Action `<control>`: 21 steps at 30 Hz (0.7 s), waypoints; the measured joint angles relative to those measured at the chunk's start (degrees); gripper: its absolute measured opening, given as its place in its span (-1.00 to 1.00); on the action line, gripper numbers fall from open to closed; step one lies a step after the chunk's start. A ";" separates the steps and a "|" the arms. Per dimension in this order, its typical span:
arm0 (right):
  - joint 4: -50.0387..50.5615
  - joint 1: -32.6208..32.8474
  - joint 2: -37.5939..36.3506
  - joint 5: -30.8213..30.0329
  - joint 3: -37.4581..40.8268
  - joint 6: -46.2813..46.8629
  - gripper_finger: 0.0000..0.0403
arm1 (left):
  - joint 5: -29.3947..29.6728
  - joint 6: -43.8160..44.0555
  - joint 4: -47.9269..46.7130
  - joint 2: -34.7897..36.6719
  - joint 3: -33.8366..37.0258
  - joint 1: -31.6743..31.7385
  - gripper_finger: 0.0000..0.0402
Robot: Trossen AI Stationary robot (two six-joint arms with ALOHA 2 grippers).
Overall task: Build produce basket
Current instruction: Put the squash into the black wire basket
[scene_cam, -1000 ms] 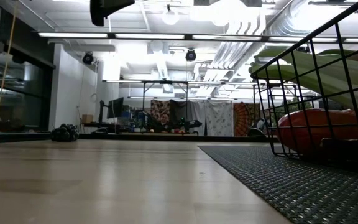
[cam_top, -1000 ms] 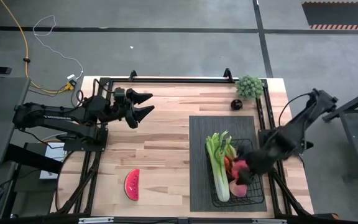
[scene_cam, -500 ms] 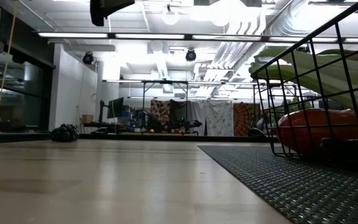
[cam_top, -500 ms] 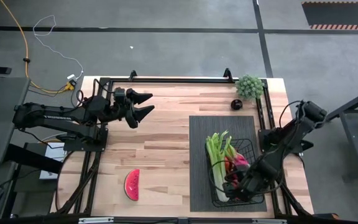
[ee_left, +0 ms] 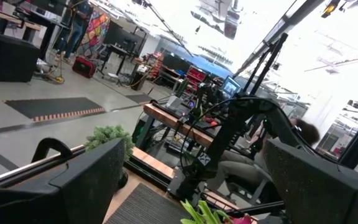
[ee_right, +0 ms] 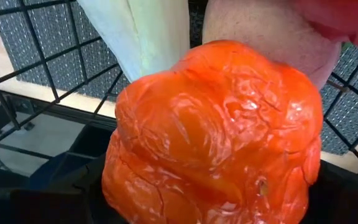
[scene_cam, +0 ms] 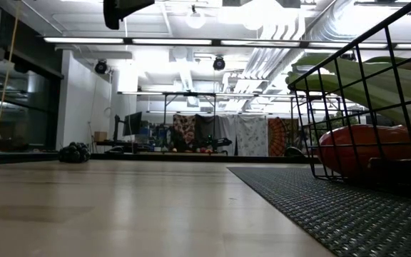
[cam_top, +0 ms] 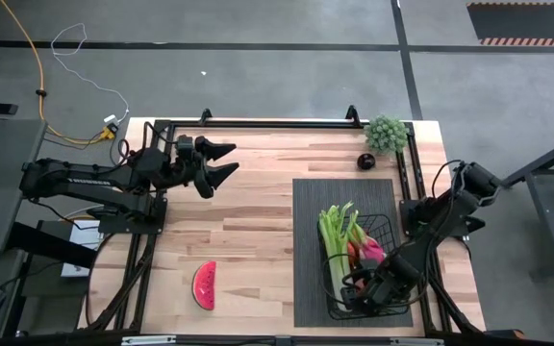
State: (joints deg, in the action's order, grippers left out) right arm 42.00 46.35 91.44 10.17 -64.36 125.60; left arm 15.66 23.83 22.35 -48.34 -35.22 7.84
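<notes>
Light wooden tabletop [cam_top: 258,221] has a dark ribbed mat [cam_top: 311,250] toward 3 o'clock, with the black wire-mesh basket [cam_top: 385,229] sitting on it, holding a green celery bunch [cam_top: 335,245] and other produce. Right gripper [cam_top: 373,291] is down inside the basket by a glossy orange fruit [ee_right: 216,137]; can't tell its fingers' state. Left gripper [cam_top: 221,161] hovers around 10 o'clock, fingers spread apart. Watermelon slice [cam_top: 204,284] lies at 7 o'clock.

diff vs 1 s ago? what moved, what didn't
The right gripper came down from the basket's far side into its near end, where the right wrist view shows an orange-red fruit filling the frame. Grip state unclear. The left gripper, open over the far left of the table, the watermelon slice and the celery stayed put.
</notes>
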 joint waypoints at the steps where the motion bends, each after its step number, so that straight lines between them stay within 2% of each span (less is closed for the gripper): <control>1: 0.00 0.00 0.00 0.00 0.00 0.00 0.56 | 0.00 0.00 -0.02 0.00 0.00 0.00 0.85; 11: 0.09 -0.79 0.00 -0.01 0.00 0.34 0.59 | 0.00 -0.02 0.00 0.00 0.00 0.00 0.85; 18: 0.80 -1.78 0.00 0.87 -0.30 -2.54 0.93 | 0.20 -0.04 0.00 0.00 0.00 0.03 0.85; 21: 2.16 -2.51 -0.12 1.89 -1.30 -5.19 0.93 | 0.20 -0.04 0.00 0.00 0.00 0.54 0.85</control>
State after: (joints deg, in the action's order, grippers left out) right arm 44.15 43.84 91.32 12.07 -65.66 120.41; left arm 15.86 23.79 22.35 -48.34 -35.22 8.37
